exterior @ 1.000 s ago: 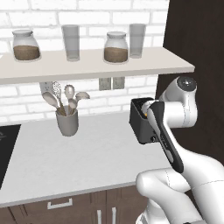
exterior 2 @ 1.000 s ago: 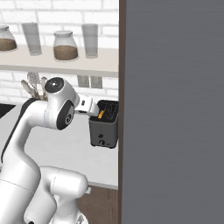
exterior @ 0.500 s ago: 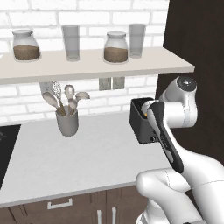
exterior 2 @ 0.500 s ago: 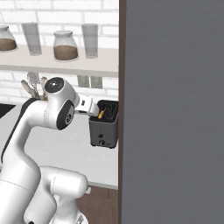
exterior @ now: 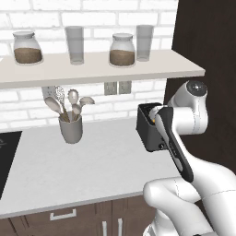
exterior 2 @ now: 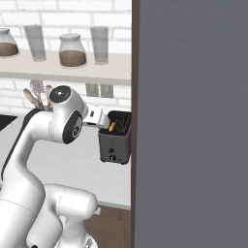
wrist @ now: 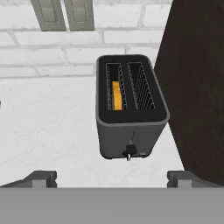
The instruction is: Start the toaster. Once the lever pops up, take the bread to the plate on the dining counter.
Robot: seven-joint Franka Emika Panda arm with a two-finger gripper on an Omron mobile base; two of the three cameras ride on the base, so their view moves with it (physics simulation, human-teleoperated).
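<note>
Little room right of toaster [wrist: 130, 107], hard beside dark panel [wrist: 197, 87].

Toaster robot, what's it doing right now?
The white robot arm holds its open tool over the dark toaster on the grey worktop, touching nothing. A golden slice of bread sits down in one slot; the other slot has none. The little lever on the front is not yet pushed.

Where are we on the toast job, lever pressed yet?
Done: nothing visibly; the bread sits low in the left slot of the toaster. In hand: the open gripper hovers in front of the toaster, holding nothing, apart from its lever. Left: press the lever, wait for the pop, carry the bread to the plate.
</note>
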